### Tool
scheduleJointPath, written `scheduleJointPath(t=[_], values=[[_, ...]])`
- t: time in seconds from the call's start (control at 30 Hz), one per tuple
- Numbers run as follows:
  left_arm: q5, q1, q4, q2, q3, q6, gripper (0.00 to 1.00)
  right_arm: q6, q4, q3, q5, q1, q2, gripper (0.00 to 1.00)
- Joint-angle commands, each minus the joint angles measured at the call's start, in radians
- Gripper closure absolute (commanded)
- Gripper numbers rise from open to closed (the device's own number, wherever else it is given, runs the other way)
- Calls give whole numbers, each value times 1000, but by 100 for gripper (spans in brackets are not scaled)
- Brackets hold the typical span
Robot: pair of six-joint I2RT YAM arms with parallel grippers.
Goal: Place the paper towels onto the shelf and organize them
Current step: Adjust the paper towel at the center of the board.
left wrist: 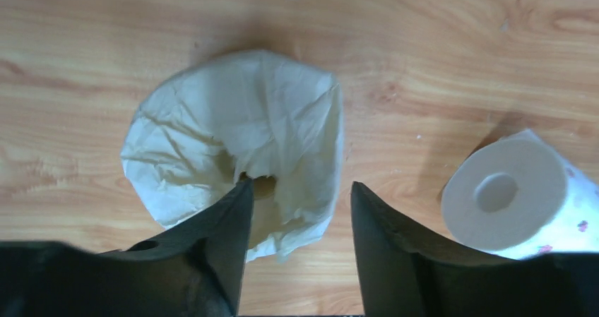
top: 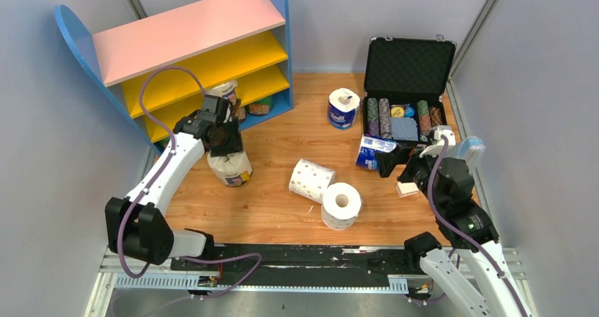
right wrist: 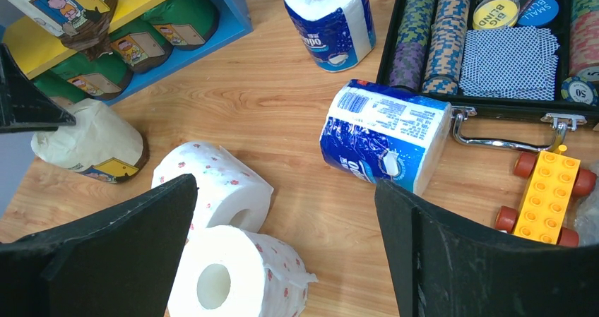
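Left claw [left wrist: 300, 211] (parted) above cream roll [left wrist: 233, 144]

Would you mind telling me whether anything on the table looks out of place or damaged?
Yes. The cream-wrapped roll under the left gripper has a crumpled, caved-in top wrap. One white spotted roll and a blue-printed roll lie tipped on their sides on the table, off the shelf.

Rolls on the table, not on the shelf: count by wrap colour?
cream roll: 1
white spotted rolls: 2
blue-printed rolls: 2
Total: 5
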State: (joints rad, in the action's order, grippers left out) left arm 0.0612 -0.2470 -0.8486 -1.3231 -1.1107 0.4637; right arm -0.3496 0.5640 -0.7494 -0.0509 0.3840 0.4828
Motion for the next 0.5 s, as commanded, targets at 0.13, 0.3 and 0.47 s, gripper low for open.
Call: scheduleJointPath(t=[0.13, 0.3, 0.47], values=[[44, -1, -11, 68, -109, -56, 32, -5, -38, -1, -7, 2, -1, 0], [88, -37, -61, 173, -39, -33, 32, -5, -39, -2, -9, 1, 8, 0], [116, -139, -60, 291, 63, 23, 28, -4, -39, -4, -7, 0, 21, 0]])
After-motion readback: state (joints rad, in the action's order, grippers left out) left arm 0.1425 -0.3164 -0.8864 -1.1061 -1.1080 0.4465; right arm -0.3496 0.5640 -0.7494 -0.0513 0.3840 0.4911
